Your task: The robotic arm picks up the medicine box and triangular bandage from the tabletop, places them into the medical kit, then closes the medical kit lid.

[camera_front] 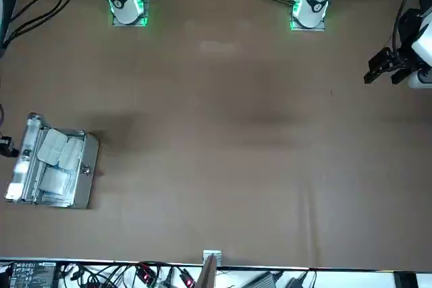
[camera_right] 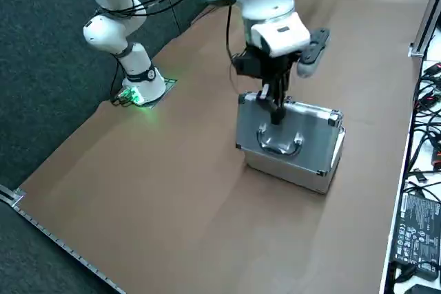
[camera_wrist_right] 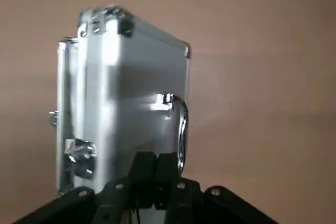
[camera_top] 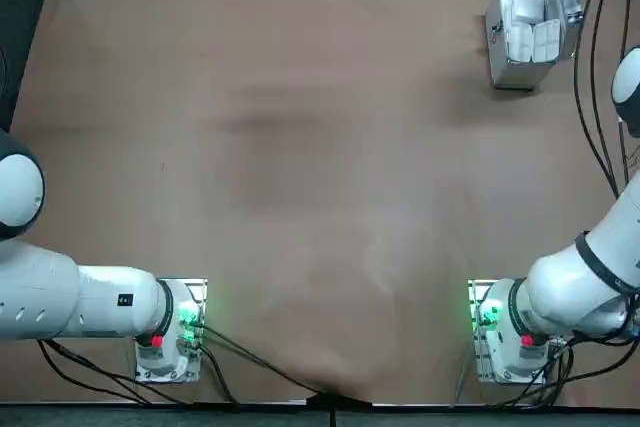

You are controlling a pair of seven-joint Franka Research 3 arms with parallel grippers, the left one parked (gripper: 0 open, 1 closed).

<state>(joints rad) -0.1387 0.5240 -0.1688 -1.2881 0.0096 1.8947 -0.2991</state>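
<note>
The medical kit (camera_top: 500, 62) sits open at the far right of the table, also seen in the front view (camera_front: 88, 180). Its lid (camera_right: 313, 139) stands nearly upright, the curved handle (camera_wrist_right: 181, 129) facing outward. Inside lie two white items: a two-lobed bundle, the triangular bandage (camera_front: 61, 150), and a squarer piece, the medicine box (camera_front: 54, 181); both also show from above, bandage (camera_top: 532, 43) and box (camera_top: 521, 7). My right gripper (camera_right: 277, 111) is shut, empty, with its fingertips (camera_wrist_right: 155, 169) against the lid's outer face beside the handle.
The kit stands close to the table's far edge, where cables and electronics (camera_right: 413, 225) lie beyond a metal rail. A side latch (camera_wrist_right: 79, 156) shows on the kit. The arm bases (camera_top: 500, 332) are bolted at the near edge.
</note>
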